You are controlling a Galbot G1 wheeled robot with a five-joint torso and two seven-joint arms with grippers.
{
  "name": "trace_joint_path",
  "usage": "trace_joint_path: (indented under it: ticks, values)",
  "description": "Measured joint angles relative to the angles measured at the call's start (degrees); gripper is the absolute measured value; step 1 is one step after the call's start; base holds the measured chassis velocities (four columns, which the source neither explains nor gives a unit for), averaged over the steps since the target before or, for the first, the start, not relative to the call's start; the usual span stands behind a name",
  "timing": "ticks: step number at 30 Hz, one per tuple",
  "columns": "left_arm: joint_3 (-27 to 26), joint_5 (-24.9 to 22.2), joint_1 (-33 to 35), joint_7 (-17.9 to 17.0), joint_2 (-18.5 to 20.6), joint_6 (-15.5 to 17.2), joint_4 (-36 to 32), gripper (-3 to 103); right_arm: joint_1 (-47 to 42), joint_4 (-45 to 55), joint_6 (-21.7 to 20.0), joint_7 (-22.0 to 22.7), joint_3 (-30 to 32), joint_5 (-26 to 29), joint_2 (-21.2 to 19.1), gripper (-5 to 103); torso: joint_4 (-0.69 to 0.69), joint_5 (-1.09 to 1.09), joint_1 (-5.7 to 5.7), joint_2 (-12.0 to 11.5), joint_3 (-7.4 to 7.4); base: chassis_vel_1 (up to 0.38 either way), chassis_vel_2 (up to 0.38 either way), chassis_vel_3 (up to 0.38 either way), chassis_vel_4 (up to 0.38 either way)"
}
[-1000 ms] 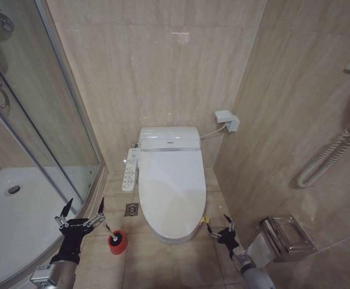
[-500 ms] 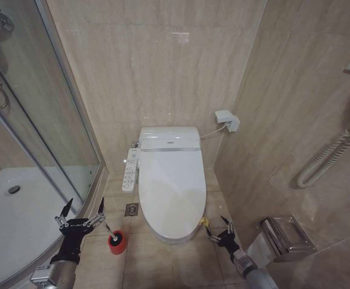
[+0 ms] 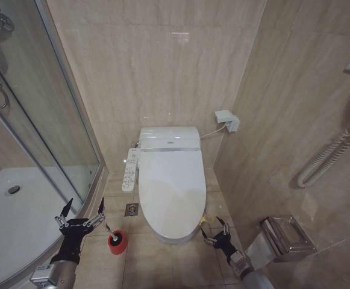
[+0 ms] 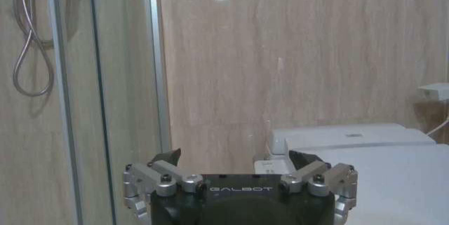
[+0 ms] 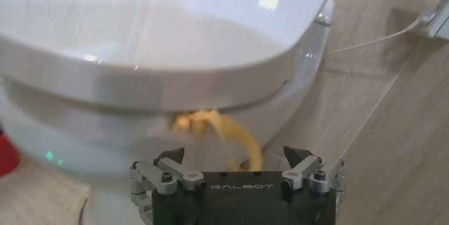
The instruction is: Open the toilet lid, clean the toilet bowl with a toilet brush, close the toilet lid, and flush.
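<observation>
- Looking through the head view, I have the right end effector [image 3: 215, 230] low beside the front right rim of the toilet lid [image 3: 171, 186], fingers spread wide and empty, with the small yellow tag [image 3: 204, 221] just ahead of it. The lid is down, so the toilet bowl [image 3: 176, 235] is covered apart from its outer front. My left end effector [image 3: 80, 211] hangs open and idle above the floor, well clear of the toilet, with the toilet brush [image 3: 109, 229] in its red holder [image 3: 117, 242] just off to its inner side.
- From the left wrist view, the left end effector [image 4: 237, 161] is wide open with nothing in it; the lid [image 4: 393, 183] lies ahead and to one side.
- From the right wrist view, the right end effector [image 5: 235, 157] gapes wide directly below the tag [image 5: 210, 128], which dangles from under the lid's [image 5: 161, 30] rim.
- I judge the lid light, stiff and hinged but glossy and slippery; the soft tag or the rim's underside looks like the best hold.
</observation>
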Motion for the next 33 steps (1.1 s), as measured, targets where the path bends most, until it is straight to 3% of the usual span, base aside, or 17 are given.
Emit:
trace_joint_path:
  ticks: [12,13,20,21,27,28,33]
  values:
    - [0.00,0.00,0.00,0.00,0.00,0.00,0.00,100,1.42,-1.13,0.08,2.40,0.21,0.00,0.88,91,0.00,0.00,0.00,0.00,0.00,0.000,0.000,0.000,0.000]
    - [0.00,0.00,0.00,0.00,0.00,0.00,0.00,100,1.42,-1.12,0.07,2.46,0.25,0.00,0.88,67,0.00,0.00,0.00,0.00,0.00,0.000,0.000,0.000,0.000]
    - [0.00,0.00,0.00,0.00,0.00,0.00,0.00,100,1.48,-1.08,0.09,2.55,0.55,-0.01,0.72,67,0.00,0.01,0.00,0.00,0.00,0.000,0.000,0.000,0.000]
    - [0.00,0.00,0.00,0.00,0.00,0.00,0.00,100,1.49,-1.09,0.14,2.54,0.65,-0.01,0.62,40,0.00,0.01,0.00,0.00,0.00,0.000,0.000,0.000,0.000]
    - [0.00,0.00,0.00,0.00,0.00,0.00,0.00,100,1.49,-0.98,0.33,2.49,0.80,0.08,0.36,40,0.00,0.01,0.00,0.00,0.00,0.000,0.000,0.000,0.000]
    - [0.00,0.00,0.00,0.00,0.00,0.00,0.00,100,1.49,-0.97,0.40,2.47,0.82,0.08,0.35,13,0.00,0.01,0.00,0.00,0.00,0.000,0.000,0.000,0.000]
    - [0.00,0.00,0.00,0.00,0.00,0.00,0.00,100,1.45,-0.93,1.21,2.74,1.01,0.70,0.34,13,0.00,0.01,0.00,0.00,0.00,0.000,0.000,0.000,0.000]
